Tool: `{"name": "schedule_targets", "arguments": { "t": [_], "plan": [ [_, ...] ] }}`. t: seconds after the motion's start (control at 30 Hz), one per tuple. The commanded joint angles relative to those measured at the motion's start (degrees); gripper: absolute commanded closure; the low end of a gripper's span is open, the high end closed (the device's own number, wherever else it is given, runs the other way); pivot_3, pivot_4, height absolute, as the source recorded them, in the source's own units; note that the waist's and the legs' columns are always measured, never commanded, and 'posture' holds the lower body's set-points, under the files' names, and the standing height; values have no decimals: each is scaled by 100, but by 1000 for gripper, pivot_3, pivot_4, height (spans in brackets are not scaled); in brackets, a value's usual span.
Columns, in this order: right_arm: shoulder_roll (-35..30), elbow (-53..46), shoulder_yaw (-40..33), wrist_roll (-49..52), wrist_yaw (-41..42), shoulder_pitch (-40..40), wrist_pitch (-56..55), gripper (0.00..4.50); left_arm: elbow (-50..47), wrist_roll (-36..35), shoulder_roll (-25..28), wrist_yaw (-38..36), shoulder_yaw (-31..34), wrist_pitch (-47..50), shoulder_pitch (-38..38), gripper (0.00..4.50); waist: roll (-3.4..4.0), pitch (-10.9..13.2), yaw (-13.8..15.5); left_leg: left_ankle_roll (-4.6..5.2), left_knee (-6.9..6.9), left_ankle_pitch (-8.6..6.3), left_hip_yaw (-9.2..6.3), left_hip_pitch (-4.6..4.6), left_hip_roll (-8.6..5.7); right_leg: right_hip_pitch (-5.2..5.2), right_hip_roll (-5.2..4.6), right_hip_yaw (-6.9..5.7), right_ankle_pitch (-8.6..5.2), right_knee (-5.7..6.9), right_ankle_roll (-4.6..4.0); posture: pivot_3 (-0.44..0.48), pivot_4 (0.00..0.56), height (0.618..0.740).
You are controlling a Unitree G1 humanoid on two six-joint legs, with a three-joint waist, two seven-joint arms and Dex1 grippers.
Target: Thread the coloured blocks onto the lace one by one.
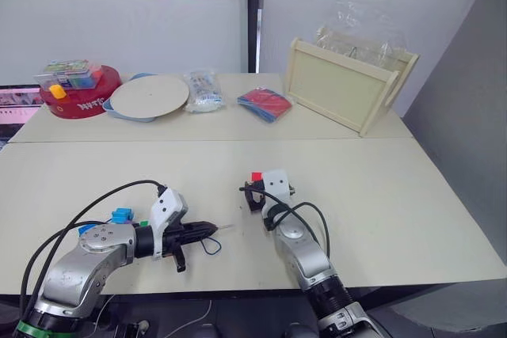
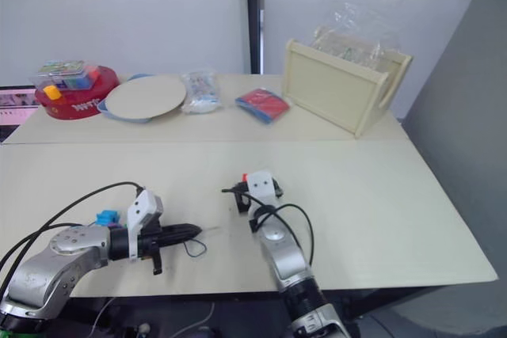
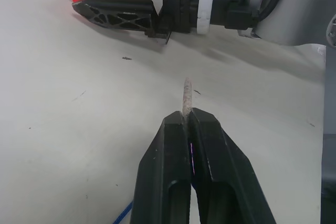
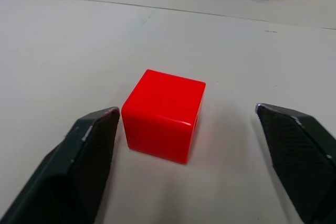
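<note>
Pale walls and a dark vertical post stood behind a wide cream tabletop (image 1: 380, 195), whose far edge carried a red tub (image 1: 79, 96), a round pale plate (image 1: 149, 96), a flat red-and-blue packet (image 1: 264, 103) and a tilted wooden tray (image 1: 344, 85). Near the front edge, the left gripper (image 3: 187, 116) had its two black fingers pressed together on the lace (image 1: 211, 244), with the pale stiff tip (image 3: 186, 94) jutting forward from between them and a small loop of dark blue cord sagging onto the tabletop just behind. A blue block (image 1: 120, 215) and a sliver of green showed beside the left arm, well apart from the action. The right gripper (image 4: 190, 167) lay low on the tabletop with its fingers spread wide, the red block (image 4: 164, 115) sitting between them, closer to one finger and apparently not yet touched by either. In the left wrist view a round hole showed in one side of that red cube. The step in hand looked like the pickup of the first block, with nothing threaded so far. The next move would call for closing squarely on the cube's flat sides without blocking the hole, lifting it, then turning it so the hole faced the stiff tip; a skewed grip could spin the small cube or hide the hole.
</note>
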Motion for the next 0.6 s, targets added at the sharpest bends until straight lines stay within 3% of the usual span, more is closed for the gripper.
{"name": "schedule_targets", "arguments": {
  "t": [0.03,0.2,0.33,0.6],
  "plan": [
    [683,283,-28,212,37,-311,-159,1596,-183,-88,103,16,135,8,32,4500,-2,-2,-10,0,0,0,0,0,0,0,0,0,0,0,0,0,150,740],
    [609,187,73,318,151,-272,-290,3302,-159,-75,113,30,77,-40,25,4500,-3,-3,-32,0,-1,0,0,0,3,-1,2,0,0,1,0,0,150,740],
    [290,-488,139,390,433,63,-195,3364,-96,-46,70,33,-7,-86,-61,4500,-2,-1,-33,0,-2,0,0,-3,3,-4,3,0,0,1,0,0,150,740],
    [-1017,-3688,630,315,1326,2384,373,3364,126,-23,-188,10,-301,-195,-535,4500,-3,-2,113,0,0,-3,-2,-40,-5,-17,-5,-2,0,-21,1,0,150,740]
  ]
}}
